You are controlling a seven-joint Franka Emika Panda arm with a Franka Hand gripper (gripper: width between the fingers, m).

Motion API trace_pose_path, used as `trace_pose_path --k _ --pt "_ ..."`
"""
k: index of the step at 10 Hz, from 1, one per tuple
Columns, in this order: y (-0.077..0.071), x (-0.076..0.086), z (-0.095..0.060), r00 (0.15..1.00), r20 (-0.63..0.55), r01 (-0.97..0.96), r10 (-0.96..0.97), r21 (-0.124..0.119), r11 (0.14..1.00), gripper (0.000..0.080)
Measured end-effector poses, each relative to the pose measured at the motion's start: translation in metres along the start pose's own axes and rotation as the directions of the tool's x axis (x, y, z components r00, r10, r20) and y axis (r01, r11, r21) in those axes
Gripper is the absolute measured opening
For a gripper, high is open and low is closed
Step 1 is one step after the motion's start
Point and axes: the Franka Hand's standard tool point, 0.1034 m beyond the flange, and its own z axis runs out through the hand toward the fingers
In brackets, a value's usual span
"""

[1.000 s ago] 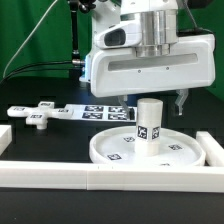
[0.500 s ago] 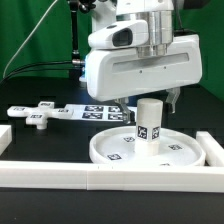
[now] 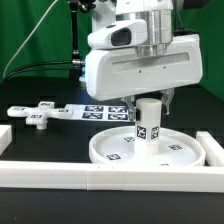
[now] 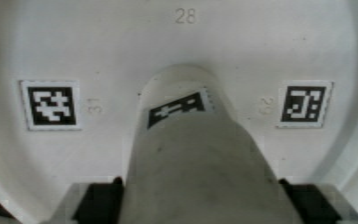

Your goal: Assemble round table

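Note:
The short cylindrical leg stands upright on the large round disc, at its centre. My gripper is straight above the leg, its fingers down on either side of the leg's top. In the wrist view the leg fills the gap between the black pads, which press against both its sides; the gripper is shut on it. The disc with its tags lies underneath. The cross-shaped foot lies flat on the table at the exterior view's left, apart from the gripper.
The marker board lies behind the disc. A long white border rail runs along the front, with a raised piece at the exterior view's right and a short piece at the left. A green curtain hangs behind.
My gripper has kept its height over the leg, and its fingers have closed in from wide apart onto the leg's sides. Leg, disc and foot have not moved.

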Motion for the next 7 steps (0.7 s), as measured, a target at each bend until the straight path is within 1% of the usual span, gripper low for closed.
trace_pose_path --k 2,4,7 --pt "0.0002 0.0018 -0.0005 0.977 -0.013 -0.214 0.214 -0.006 0.977 0.0407" --pt "0.0010 0.0021 -0.0007 0.944 -0.018 -0.331 0.331 -0.004 0.944 0.0407" --pt "0.0019 0.0015 -0.0013 0.862 -0.021 -0.506 0.506 0.000 0.863 0.0409"
